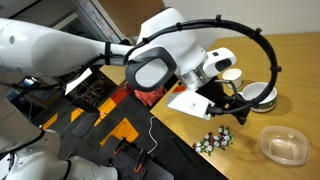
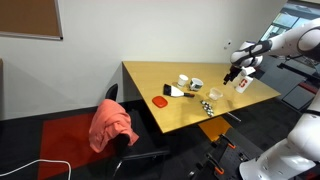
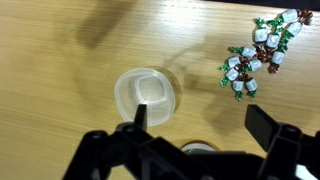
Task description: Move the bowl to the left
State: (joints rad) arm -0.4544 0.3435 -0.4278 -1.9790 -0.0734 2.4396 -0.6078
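The transparent bowl [image 3: 147, 95] stands upright and empty on the wooden table. In the wrist view it lies just beyond my left finger. It also shows near some green and white pieces in both exterior views [image 1: 284, 146] [image 2: 243, 86]. My gripper [image 3: 200, 122] is open and empty. It hangs above the table [image 1: 233, 100] [image 2: 237, 74], and nothing sits between its fingers but bare wood.
A white bowl with a green pattern on its side peeks out under the gripper in the wrist view [image 3: 198, 150]. A small white cup [image 1: 232, 75] stands beside it. A cluster of green and white pieces [image 3: 262, 50] [image 1: 214, 140] lies nearby. A red object [image 2: 160, 100] lies farther along the table.
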